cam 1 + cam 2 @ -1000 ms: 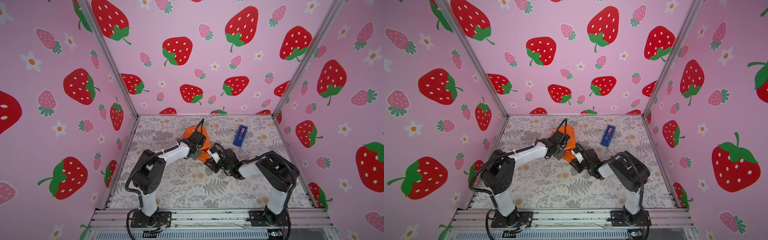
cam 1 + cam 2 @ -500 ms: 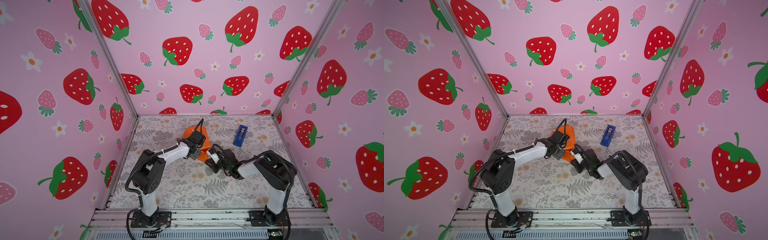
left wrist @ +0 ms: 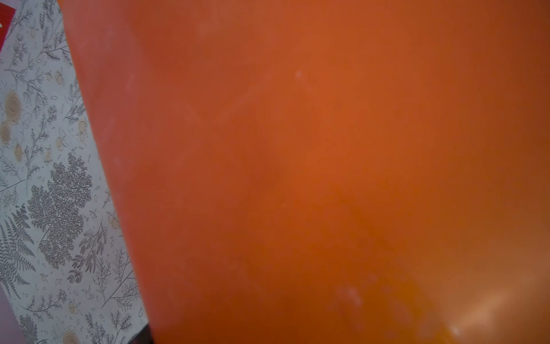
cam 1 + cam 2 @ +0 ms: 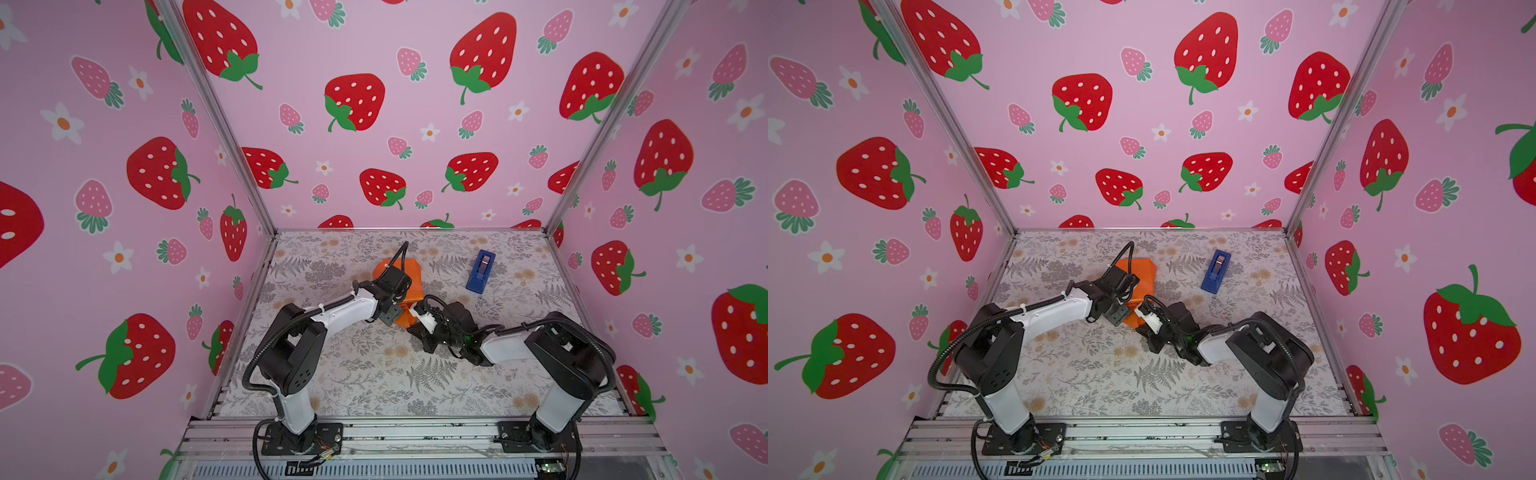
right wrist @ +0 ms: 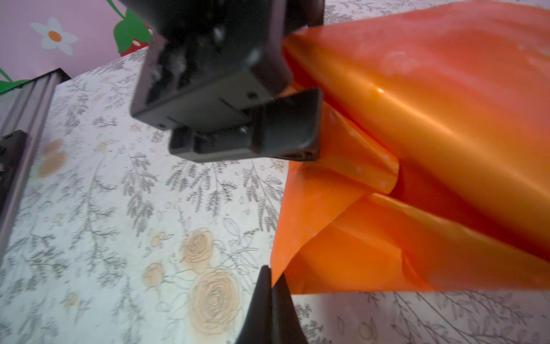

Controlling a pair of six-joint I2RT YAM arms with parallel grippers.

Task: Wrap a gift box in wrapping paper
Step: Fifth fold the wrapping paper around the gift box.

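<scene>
Wrapping paper seems pinched between right fingers.

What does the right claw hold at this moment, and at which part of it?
The right claw is shut on the wrapping paper, pinching the tip of one loose corner flap.

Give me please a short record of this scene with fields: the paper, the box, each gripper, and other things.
paper: large glossy orange wrapping paper, folded into a bundle mid-table
box: gift box not visible in any view
left gripper: jaws wide across the bundle; grip unclear
right gripper: shut on a corner of the paper
other: narrow blue plastic tape dispenser, apart, on the grey floral table covering
</scene>
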